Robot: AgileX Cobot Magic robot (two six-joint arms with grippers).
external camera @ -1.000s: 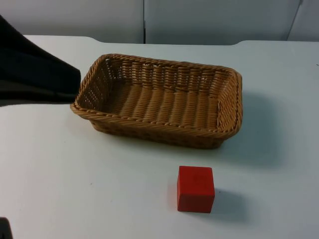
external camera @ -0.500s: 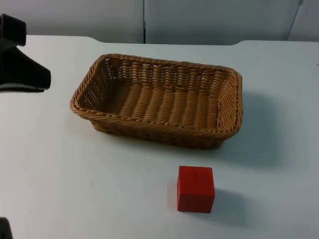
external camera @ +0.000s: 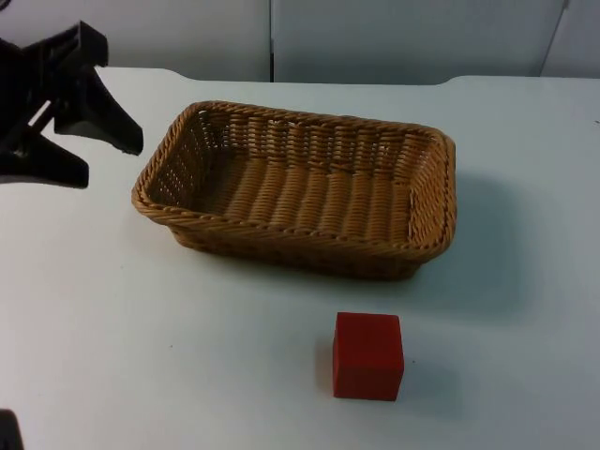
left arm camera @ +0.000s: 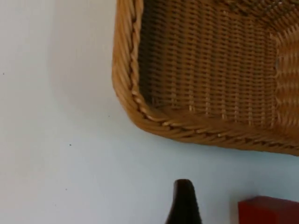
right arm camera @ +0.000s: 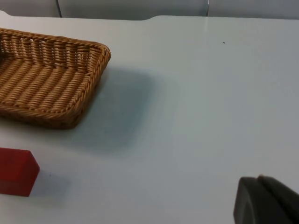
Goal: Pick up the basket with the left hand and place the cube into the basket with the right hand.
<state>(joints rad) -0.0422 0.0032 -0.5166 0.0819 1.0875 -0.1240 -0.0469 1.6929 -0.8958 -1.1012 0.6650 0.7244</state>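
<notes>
Beside basket (external camera: 300, 187), open left claw (external camera: 105, 159), unlabelled cube (external camera: 367, 355)

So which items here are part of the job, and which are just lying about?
Job: basket, empty on the table; red cube in front of it; left gripper, open beside the basket's left end; right gripper, waiting.
Lying about: nothing; just the white table.

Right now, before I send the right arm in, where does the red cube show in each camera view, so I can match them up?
Top view: the red cube sits on the white table, in front of the wicker basket, apart from it.
Left wrist view: a cut-off piece of the cube shows at the picture's edge, beside the basket's near rim.
Right wrist view: the cube lies close to the basket's corner.
Shared landmark: the wicker basket.
</notes>
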